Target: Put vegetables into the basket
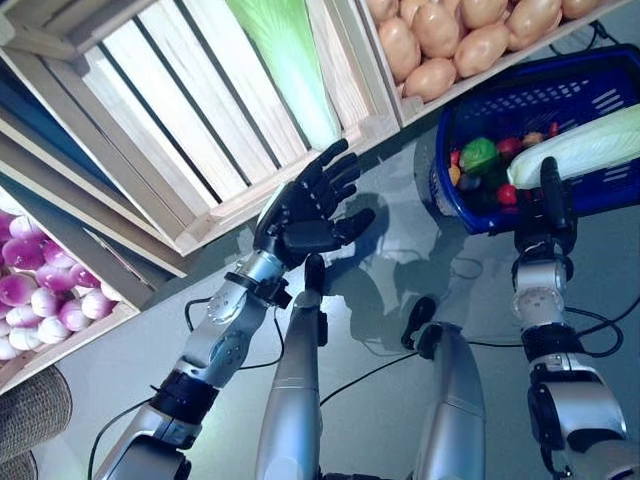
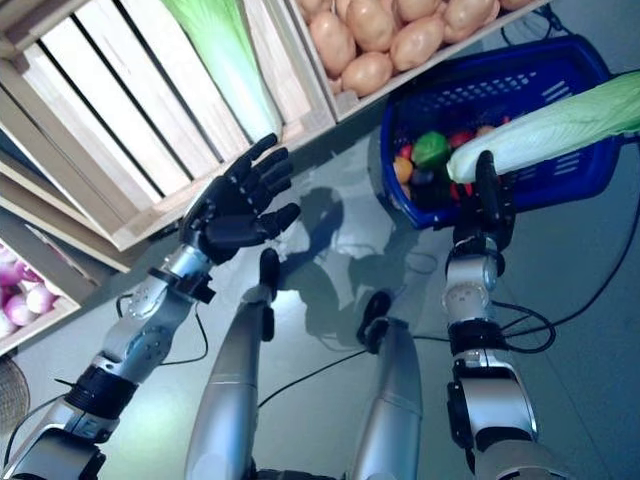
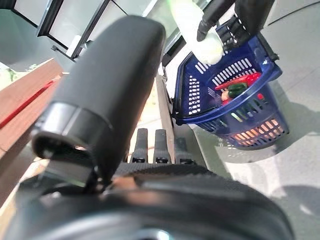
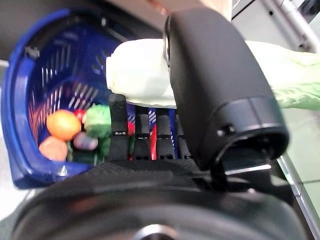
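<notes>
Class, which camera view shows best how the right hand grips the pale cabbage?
The right wrist view: the cabbage lies clamped between thumb and fingers of the right hand, above the blue basket. Both eye views show the grip from behind, small. The left wrist view catches only the cabbage's end.

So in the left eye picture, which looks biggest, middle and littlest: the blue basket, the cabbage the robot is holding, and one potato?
1. Blue basket, largest.
2. Cabbage in the right hand, long, lying across the basket; part runs off the picture's edge.
3. One potato in the wooden crate, smallest.
</notes>
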